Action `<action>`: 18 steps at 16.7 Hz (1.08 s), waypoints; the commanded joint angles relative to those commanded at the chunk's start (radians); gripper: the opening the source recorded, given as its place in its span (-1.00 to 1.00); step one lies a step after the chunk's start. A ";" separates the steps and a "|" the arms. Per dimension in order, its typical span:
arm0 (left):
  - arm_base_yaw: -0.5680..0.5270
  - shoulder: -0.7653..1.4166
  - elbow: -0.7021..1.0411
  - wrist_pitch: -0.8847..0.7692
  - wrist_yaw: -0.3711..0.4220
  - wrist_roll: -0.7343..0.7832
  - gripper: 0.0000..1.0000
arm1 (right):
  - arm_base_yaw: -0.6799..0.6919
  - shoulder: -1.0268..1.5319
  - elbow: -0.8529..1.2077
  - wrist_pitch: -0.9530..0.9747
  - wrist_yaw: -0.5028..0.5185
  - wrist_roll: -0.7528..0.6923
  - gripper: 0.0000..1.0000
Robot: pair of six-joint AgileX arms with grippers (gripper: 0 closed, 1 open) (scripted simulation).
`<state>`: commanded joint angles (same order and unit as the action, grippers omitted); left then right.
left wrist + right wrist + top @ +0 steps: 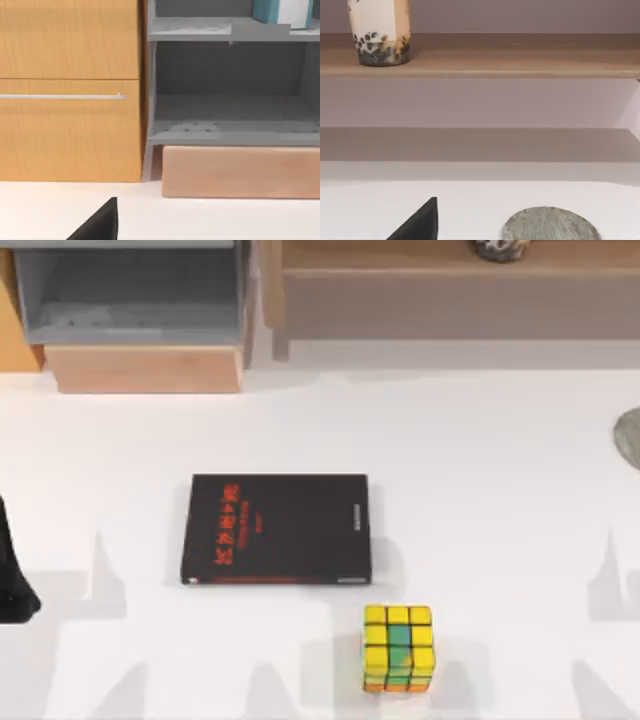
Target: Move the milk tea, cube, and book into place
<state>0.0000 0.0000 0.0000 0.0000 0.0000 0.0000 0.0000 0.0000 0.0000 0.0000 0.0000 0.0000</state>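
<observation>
My left gripper (15, 585) waits at the frame's left edge; I cannot tell its grip. The cube (398, 647), lower centre, may slip if I pinch it off-centre.

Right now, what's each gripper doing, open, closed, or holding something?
Left gripper: parked at the table's left edge, holding nothing visible; open or closed cannot be told.
Right gripper: its state cannot be told.

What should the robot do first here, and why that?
Probably send the right arm down over the cube, which sits free on the white table toward the near edge, just right of the black book. Nothing is held yet: the milk tea stands on the wooden shelf, and the left arm is parked at the table's left edge.
</observation>
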 joint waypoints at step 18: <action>0.000 0.000 0.000 0.000 0.000 0.000 1.00 | 0.249 1.226 0.691 0.518 0.279 -0.002 1.00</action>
<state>0.0000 0.0000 0.0000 0.0000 0.0000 0.0000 0.2489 1.2265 0.6908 0.5180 0.2793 -0.0024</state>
